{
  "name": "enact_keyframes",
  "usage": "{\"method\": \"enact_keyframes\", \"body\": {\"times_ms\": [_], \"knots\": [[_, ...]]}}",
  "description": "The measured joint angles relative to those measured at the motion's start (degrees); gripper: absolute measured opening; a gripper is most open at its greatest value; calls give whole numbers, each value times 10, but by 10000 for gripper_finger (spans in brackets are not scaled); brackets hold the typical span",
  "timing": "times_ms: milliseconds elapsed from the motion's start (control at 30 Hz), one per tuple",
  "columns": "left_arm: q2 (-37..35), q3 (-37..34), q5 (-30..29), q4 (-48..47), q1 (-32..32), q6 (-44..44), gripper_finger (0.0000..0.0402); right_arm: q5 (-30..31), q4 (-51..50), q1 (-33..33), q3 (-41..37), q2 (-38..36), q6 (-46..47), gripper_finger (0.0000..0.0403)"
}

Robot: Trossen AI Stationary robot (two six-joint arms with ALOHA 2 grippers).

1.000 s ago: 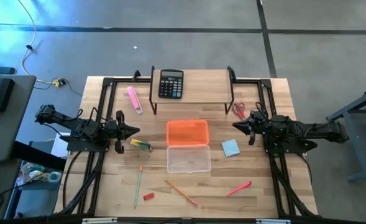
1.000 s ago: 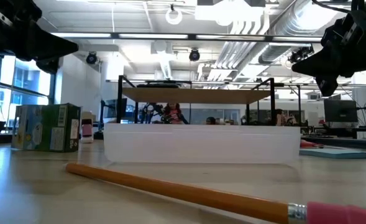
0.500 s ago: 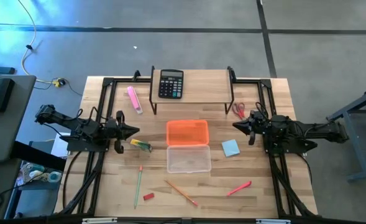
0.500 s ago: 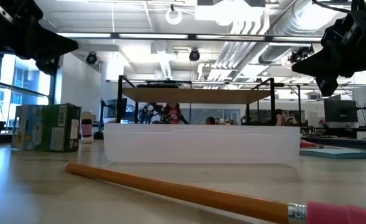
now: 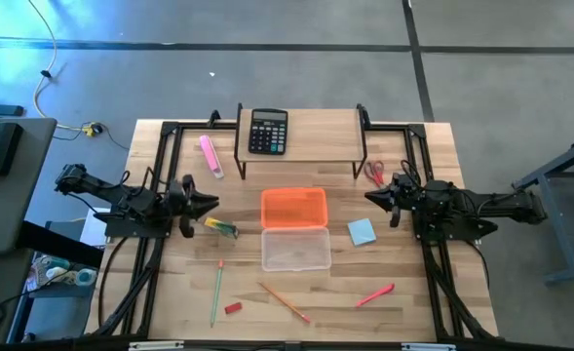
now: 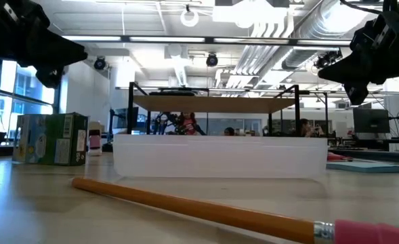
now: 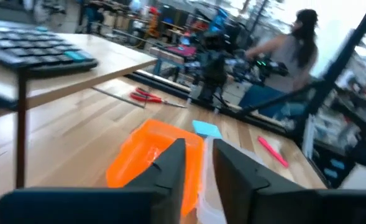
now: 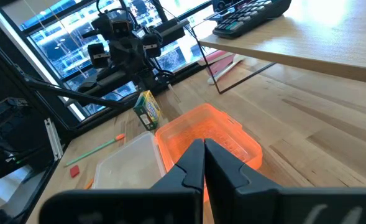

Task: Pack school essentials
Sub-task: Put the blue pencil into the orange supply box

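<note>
Jaws: left gripper [image 7: 198, 163] slightly parted, right gripper [image 8: 204, 163] closed, both empty.

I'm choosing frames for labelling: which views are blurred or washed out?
Left wrist view: motion-blurred throughout, orange plastic tray soft. Low view: near orange pencil out of focus, ceiling lights blown out. Right wrist view: glare at the top right. High view: even and sharp.

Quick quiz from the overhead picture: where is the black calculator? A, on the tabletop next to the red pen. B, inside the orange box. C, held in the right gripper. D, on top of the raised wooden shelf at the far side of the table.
D: the black calculator lies on top of the raised wooden shelf, beyond the orange box, with no gripper near it.
</note>
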Motion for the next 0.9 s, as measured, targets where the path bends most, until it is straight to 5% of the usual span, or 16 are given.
{"method": "enact_keyframes", "body": {"times_ms": [333,633,900], "knots": [[0,0,-22,1,0,-111,159,0,0,0,0,0,0,0],[0,2,42,133,0,-73,155,0,0,0,0,0,0,0],[19,97,32,121,0,-84,140,0,0,0,0,0,0,0]]}}
